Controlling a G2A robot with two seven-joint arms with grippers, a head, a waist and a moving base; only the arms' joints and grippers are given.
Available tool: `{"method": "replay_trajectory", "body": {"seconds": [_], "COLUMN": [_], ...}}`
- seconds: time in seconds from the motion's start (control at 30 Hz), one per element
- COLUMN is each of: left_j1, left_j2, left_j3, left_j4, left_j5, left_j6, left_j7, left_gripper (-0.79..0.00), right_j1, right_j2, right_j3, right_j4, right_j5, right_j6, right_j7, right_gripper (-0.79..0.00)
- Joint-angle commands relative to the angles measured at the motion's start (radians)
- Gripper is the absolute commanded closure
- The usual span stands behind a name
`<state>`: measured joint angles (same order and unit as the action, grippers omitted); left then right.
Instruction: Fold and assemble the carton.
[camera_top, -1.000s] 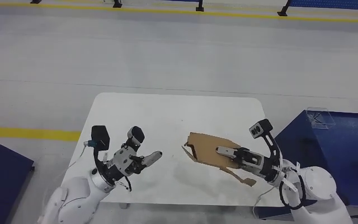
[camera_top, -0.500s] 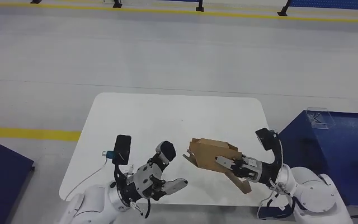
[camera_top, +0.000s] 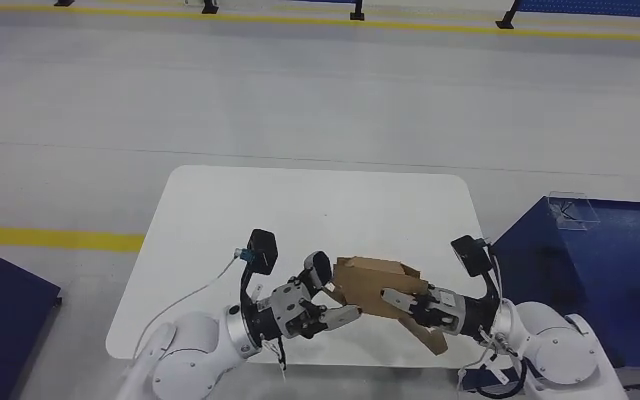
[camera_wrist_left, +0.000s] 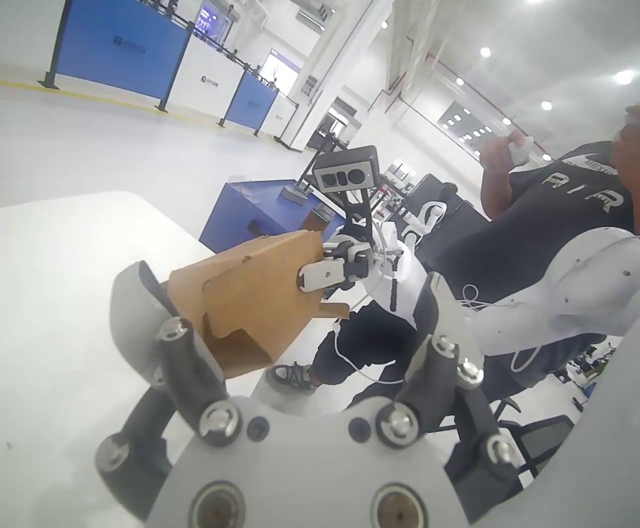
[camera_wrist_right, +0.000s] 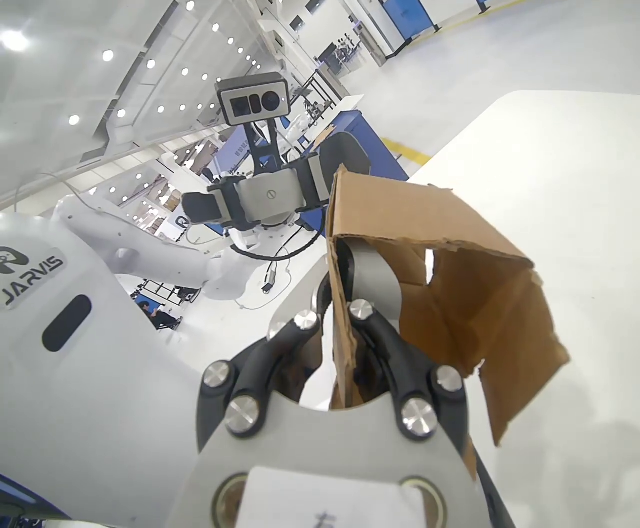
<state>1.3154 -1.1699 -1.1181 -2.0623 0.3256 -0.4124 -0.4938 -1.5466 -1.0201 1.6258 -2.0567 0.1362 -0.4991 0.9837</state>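
Observation:
The brown cardboard carton (camera_top: 372, 282) is held above the white table (camera_top: 300, 210) near its front edge, partly opened into a sleeve with loose flaps. My right gripper (camera_top: 400, 298) is shut on one carton wall; in the right wrist view (camera_wrist_right: 340, 300) one finger sits inside the carton (camera_wrist_right: 475, 310) and the other outside. My left gripper (camera_top: 335, 290) stands open at the carton's opposite end. In the left wrist view the left gripper (camera_wrist_left: 290, 305) has the carton (camera_wrist_left: 250, 285) lying between its spread fingers, close to one finger (camera_wrist_left: 135, 305). Whether they touch is unclear.
A blue bin (camera_top: 585, 255) stands just off the table's right side with a clear plastic box (camera_top: 570, 208) on top. The table's back and left parts lie bare. The front table edge runs just below both grippers.
My left arm has swung right across the table's front up to the carton. My right gripper has moved the carton only slightly, and the carton looks more box-shaped.

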Motion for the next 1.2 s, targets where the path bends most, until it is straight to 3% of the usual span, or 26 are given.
{"method": "replay_trajectory", "body": {"seconds": [0.0, 0.4, 0.67, 0.8, 0.97, 1.07, 1.17], "left_j1": [0.001, 0.048, 0.041, 0.072, 0.166, 0.223, 0.25], "left_j2": [0.0, 0.007, 0.006, 0.011, 0.024, 0.031, 0.033], "left_j3": [0.005, 0.013, 0.029, -0.024, -0.185, -0.27, -0.27], "left_j4": [-0.006, -0.07, -0.062, -0.104, -0.193, -0.203, -0.175], "left_j5": [-0.006, -0.038, -0.016, -0.043, -0.023, 0.072, 0.083], "left_j6": [-0.009, -0.064, -0.056, -0.082, -0.106, -0.071, -0.009], "left_j7": [0.0, -0.021, -0.015, 0.038, 0.138, 0.16, 0.107], "left_gripper": [-0.785, -0.785, -0.785, -0.785, -0.785, -0.785, -0.785], "right_j1": [0.001, 0.004, 0.008, 0.028, 0.113, 0.172, 0.211], "right_j2": [0.001, 0.007, 0.01, 0.01, 0.01, 0.01, 0.01], "right_j3": [0.0, -0.037, -0.059, -0.061, -0.077, -0.088, -0.098], "right_j4": [-0.002, -0.014, -0.004, 0.04, 0.17, 0.251, 0.297], "right_j5": [-0.002, -0.034, 0.004, 0.174, 0.58, 0.775, 0.847], "right_j6": [0.003, 0.023, 0.056, 0.137, 0.304, 0.426, 0.494], "right_j7": [-0.001, -0.014, -0.029, -0.022, 0.134, 0.24, 0.299], "right_gripper": [0.0, 0.0, 0.0, 0.0, 0.0, 0.0, 0.0]}}
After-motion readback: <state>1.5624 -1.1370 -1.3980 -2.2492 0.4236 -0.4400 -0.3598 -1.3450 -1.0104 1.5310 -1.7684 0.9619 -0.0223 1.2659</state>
